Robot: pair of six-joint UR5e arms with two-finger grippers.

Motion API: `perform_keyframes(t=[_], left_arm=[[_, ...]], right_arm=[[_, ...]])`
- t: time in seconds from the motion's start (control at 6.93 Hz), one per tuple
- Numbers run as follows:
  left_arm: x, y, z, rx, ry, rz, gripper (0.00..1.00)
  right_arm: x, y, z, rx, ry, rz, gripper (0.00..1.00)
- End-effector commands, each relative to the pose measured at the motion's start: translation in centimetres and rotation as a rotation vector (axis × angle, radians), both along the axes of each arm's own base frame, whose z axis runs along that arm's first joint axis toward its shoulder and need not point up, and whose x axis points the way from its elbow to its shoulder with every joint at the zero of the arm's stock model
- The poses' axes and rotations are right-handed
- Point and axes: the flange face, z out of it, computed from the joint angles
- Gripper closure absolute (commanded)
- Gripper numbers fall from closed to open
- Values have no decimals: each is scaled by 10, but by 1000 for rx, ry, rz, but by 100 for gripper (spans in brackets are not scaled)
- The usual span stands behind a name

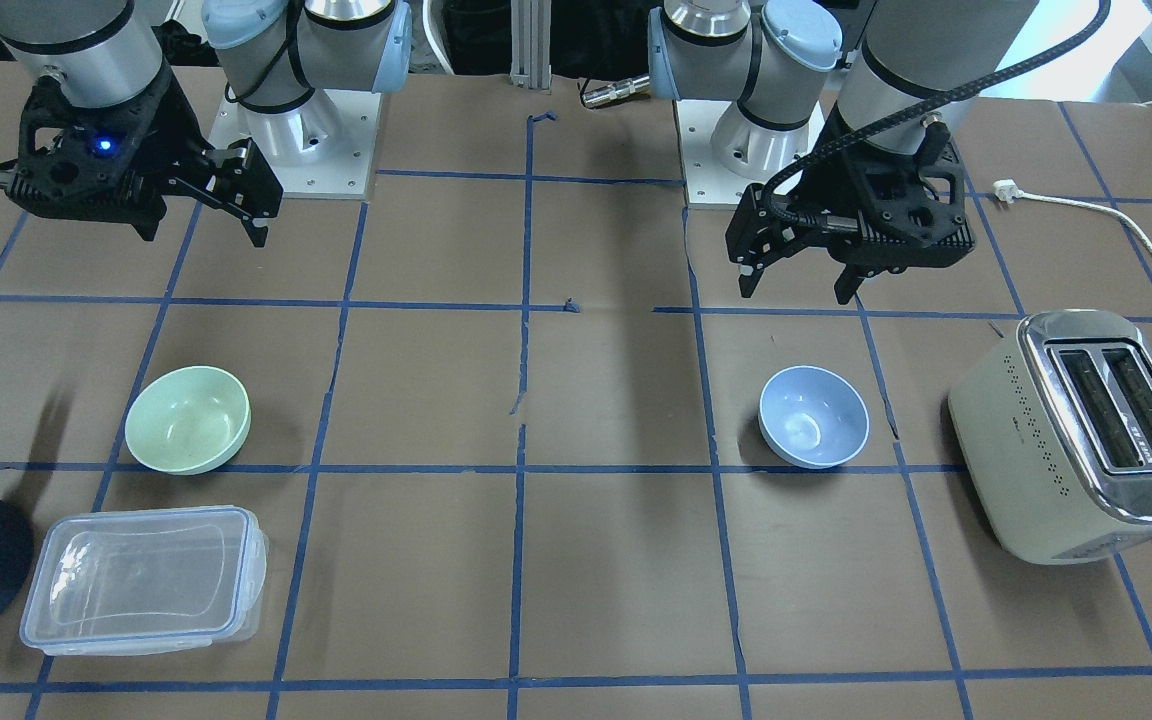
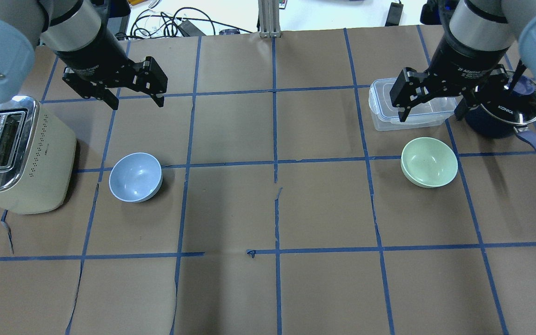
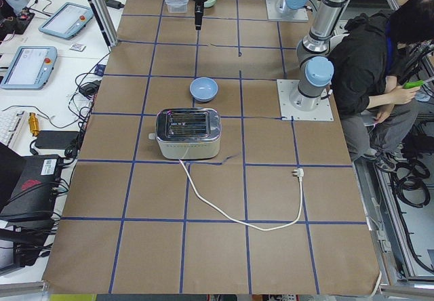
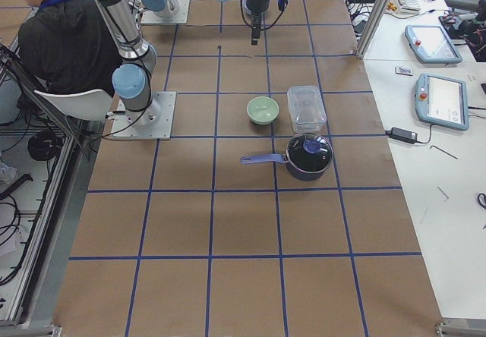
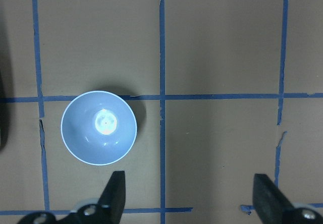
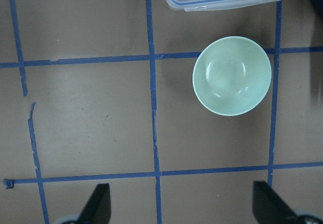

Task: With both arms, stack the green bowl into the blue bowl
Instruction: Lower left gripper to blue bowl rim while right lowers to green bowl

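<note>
We see the green bowl (image 2: 429,161) sitting on the tabletop (image 2: 272,209) on the robot's right side, near a clear box (image 2: 384,116) and a dark pot (image 2: 505,116). The blue bowl (image 2: 135,177) sits well apart from it on the left, just beside a toaster (image 2: 21,153) (the two bowls are the same size). The right pincer (image 2: 430,116) and the left pincer (image 2: 137,103) both hang in the air, each with its fingers wide apart, each holding nothing

The green bowl (image 2: 429,162) and blue bowl (image 2: 135,177) are showing smooth, softly glossy plastic — the table (image 2: 231,204) is wearing matt brown paper.
</note>
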Motion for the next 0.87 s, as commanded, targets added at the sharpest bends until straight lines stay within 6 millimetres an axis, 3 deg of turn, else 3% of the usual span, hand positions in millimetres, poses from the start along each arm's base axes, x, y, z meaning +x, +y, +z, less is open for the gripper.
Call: perform_keyframes(t=[0.0,0.14,0.29,0.58,0.72], left_arm=[[12,-4,-19,40,-10,-13,10],[26,-4,-45,74,-9,-55,12],[58,-6,-71,67,-11,-35,12],[163,0,-145,56,11,-11,12],[171,7,-163,28,-1,-41,12]], right_arm=[[-44,-8,-1,2,-3,-84,0],[-60,-11,-5,10,4,-110,0],[-81,-26,-25,50,-2,-144,0],[-114,-41,-46,70,-15,-168,0],[-137,-52,-61,57,-19,-101,0]])
